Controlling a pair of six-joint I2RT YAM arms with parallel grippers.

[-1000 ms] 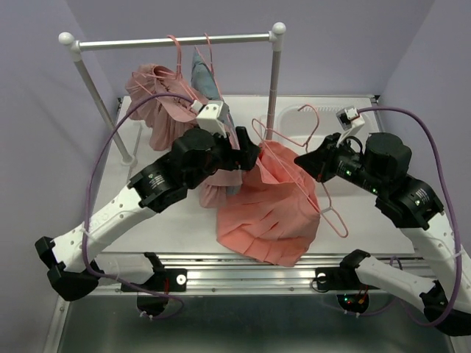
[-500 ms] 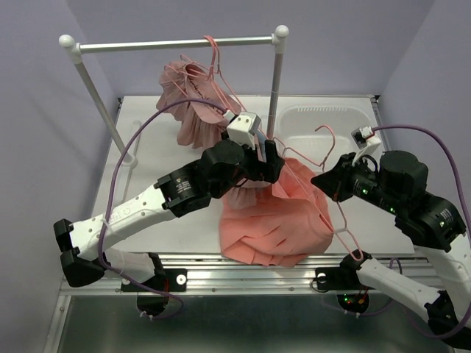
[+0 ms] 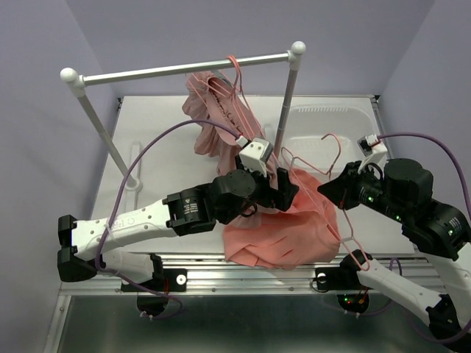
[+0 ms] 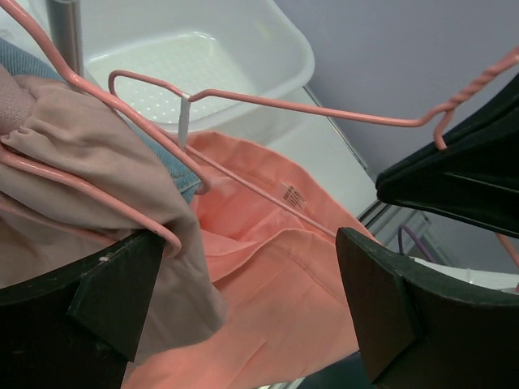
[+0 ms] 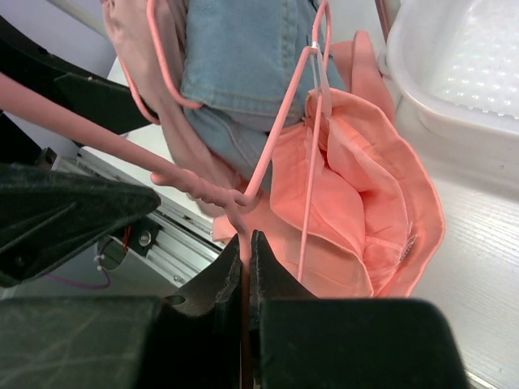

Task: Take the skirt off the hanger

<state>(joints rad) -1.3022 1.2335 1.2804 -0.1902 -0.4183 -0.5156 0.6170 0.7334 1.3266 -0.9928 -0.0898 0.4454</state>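
Right claw [image 5: 246, 251] is clamped on the hanger [image 5: 203, 193] neck, left claw [image 4: 247, 243] gapes wide over the skirt [image 3: 280, 235] hanging over the worktop [image 3: 162, 154] near edge, right of centre: I'd grip the waistband with left, then draw the hanger off slowly.

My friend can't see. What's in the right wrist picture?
The right gripper has its jaws shut on the pink hanger, with the coral skirt bunched beyond it. A blue denim garment is above; a white tub sits top right.
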